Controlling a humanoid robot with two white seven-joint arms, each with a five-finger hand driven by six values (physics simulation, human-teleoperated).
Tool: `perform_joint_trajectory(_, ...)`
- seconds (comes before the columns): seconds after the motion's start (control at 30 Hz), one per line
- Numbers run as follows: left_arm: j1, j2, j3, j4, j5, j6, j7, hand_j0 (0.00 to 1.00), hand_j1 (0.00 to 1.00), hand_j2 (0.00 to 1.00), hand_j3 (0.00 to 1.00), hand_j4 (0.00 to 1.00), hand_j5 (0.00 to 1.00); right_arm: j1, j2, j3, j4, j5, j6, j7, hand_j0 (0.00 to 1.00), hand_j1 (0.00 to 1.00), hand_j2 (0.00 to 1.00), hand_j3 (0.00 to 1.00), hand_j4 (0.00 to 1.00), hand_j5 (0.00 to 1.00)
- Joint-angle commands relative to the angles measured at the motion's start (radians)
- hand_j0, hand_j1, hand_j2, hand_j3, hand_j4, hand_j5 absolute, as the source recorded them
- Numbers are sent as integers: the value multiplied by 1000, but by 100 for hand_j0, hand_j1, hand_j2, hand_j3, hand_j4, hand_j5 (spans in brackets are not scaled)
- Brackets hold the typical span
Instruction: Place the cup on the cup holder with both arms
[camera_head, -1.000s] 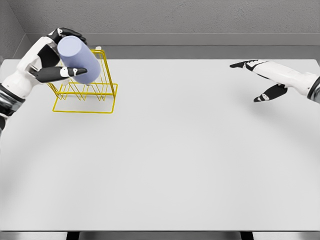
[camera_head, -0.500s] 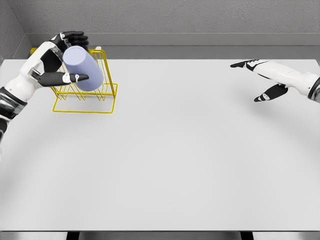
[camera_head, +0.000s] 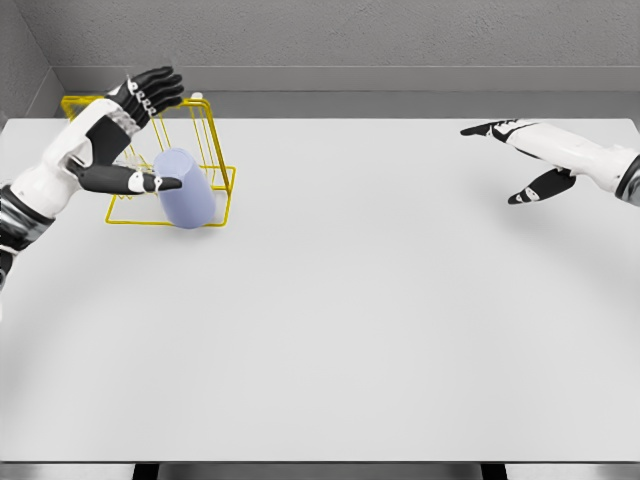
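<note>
— What is hidden at the yellow wire cup holder (camera_head: 214, 150)?
— Its left side is covered by the left hand (camera_head: 118, 130), and part of the lower front wires is covered by the lavender cup (camera_head: 186, 200). Whether the cup is caught on a prong or only leaned against the wires cannot be told.

— What is cut off by the frame?
— The left arm is cut at the left edge and the right arm at the right edge. The table (camera_head: 380, 320) is cropped at both sides.

— And the right hand (camera_head: 525, 160)?
— Its fingers are seen as small dark tips; finer detail cannot be made out.
</note>
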Motion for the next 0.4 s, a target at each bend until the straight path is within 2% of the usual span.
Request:
perform_joint_trajectory(0.0, 2, 19, 4, -46, 8, -67, -18, 100, 100, 100, 100, 100, 100, 1, 2, -1, 0, -7, 2, 1, 100, 100, 100, 100, 100, 100)
perform_joint_trajectory(0.07, 18, 40, 3, -57, 8, -145, -18, 100, 100, 100, 100, 100, 100, 0, 4, -1, 0, -7, 2, 1, 100, 100, 100, 100, 100, 100)
perform_joint_trajectory(0.2, 75, 73, 3, -123, 8, -150, -18, 100, 100, 100, 100, 100, 100, 0, 4, -1, -2, -7, 2, 1, 100, 100, 100, 100, 100, 100)
perform_joint_trajectory(0.37, 89, 82, 0, -134, 6, -150, -18, 100, 100, 100, 100, 100, 100, 0, 4, -1, -2, -7, 2, 1, 100, 100, 100, 100, 100, 100)
